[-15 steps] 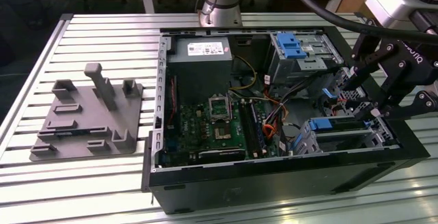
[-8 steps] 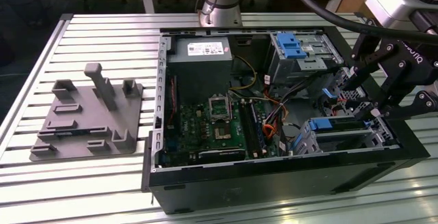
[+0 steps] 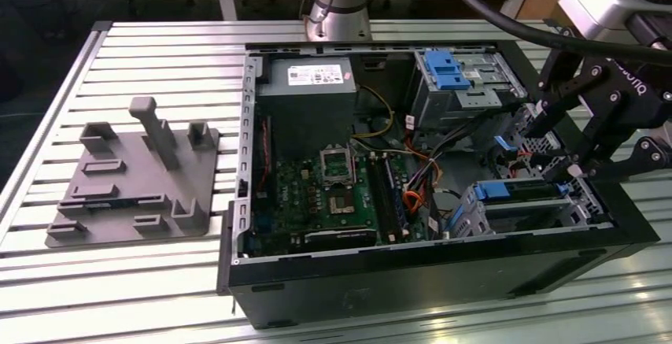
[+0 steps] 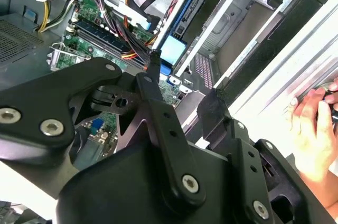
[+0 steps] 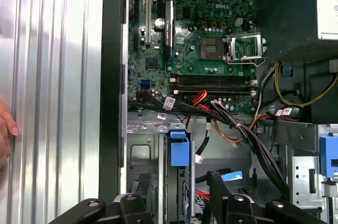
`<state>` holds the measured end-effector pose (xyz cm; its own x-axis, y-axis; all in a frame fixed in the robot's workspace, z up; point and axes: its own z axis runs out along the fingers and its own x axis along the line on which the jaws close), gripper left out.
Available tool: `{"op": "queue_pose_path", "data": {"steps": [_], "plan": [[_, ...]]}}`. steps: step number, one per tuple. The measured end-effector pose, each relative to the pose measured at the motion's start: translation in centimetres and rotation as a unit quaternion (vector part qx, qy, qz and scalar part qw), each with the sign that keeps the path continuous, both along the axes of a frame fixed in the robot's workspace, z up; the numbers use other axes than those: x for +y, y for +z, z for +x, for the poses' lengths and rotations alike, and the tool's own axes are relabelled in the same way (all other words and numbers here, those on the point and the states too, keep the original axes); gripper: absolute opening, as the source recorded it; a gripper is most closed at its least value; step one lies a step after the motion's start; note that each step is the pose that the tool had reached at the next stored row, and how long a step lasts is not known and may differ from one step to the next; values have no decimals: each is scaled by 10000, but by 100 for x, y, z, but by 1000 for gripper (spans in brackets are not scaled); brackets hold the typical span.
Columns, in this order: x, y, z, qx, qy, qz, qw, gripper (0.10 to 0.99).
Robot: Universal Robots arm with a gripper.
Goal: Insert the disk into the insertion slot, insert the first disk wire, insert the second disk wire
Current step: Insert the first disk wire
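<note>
Open computer case (image 3: 420, 289) on a slatted metal table (image 3: 137, 289). The disk (image 3: 523, 190), clipped in its blue carrier, sits inside the insertion slot (image 3: 536, 214), the low perforated cage in the case corner toward the exterior view's right. The end effector (image 3: 572, 172) hangs just above that cage. In both wrist views its fingers (image 5: 143, 189) stand spread on either side of the carrier's blue tab and clasp nothing. A cable bundle (image 5: 232, 123) crosses between motherboard (image 5: 211, 39) and cage. A person's hand (image 4: 311, 123) rests on the table beside the case. A grey fixture (image 3: 131, 186) lies well apart, at the exterior view's left.
</note>
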<state>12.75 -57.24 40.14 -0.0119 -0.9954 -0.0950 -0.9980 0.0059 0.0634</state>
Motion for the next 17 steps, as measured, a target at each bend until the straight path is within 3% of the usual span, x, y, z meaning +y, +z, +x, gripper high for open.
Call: {"op": "queue_pose_path", "data": {"steps": [3, 6, 9, 10, 15, 16, 17], "plan": [[6, 1, 2, 0, -7, -6, 10000, 557], [58, -9, 29, 0, -17, -26, 10000, 557], [99, -20, 62, 0, -27, -85, 10000, 557], [107, -23, 73, 0, -30, -130, 9999, 557], [111, -24, 108, 5, -49, -584, 9983, 557], [111, -24, 108, 7, -88, -640, 9979, 557], [111, -26, 109, 11, -154, -652, 9978, 557]]}}
